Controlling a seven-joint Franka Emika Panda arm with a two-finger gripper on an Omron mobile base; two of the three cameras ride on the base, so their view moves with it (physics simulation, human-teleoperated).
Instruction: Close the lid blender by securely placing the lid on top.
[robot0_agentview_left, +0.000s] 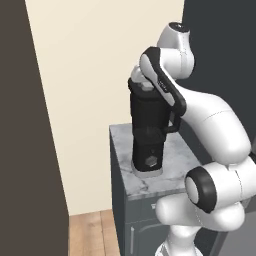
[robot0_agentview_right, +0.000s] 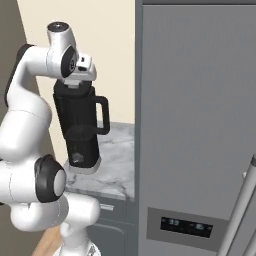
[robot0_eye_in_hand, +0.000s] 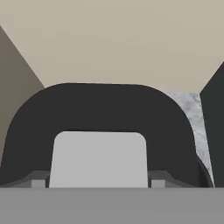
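the lid (robot0_eye_in_hand: 109, 109) is sitting at the centre of the hand view, a black rounded square with its pale knob (robot0_eye_in_hand: 99, 159) low in the middle. in the left base view it is showing as a black cap (robot0_agentview_left: 137, 86) at the top of the blender (robot0_agentview_left: 147, 127), in the middle of the frame, and it is looking level with the jar's rim. so the placing is looking nearly done; what seems left is pressing it home, letting go and lifting away. whether it is fully seated i cannot tell.

the gripper (robot0_eye_in_hand: 98, 183) is sitting right over the knob, with a finger (robot0_eye_in_hand: 37, 181) showing on each side of it at the bottom edge. they are appearing to be pinching the knob, though actual contact is hard to confirm.

the blender is standing upright on a marble counter (robot0_agentview_left: 177, 155), handle (robot0_agentview_right: 103, 115) turned toward the right of the right base view. a grey fridge (robot0_agentview_right: 200, 125) is filling that frame's right side, just beside the counter, and a cream wall (robot0_agentview_left: 100, 60) is standing behind. nothing is blocking a straight lift; the fridge side is the close neighbour to be minding.
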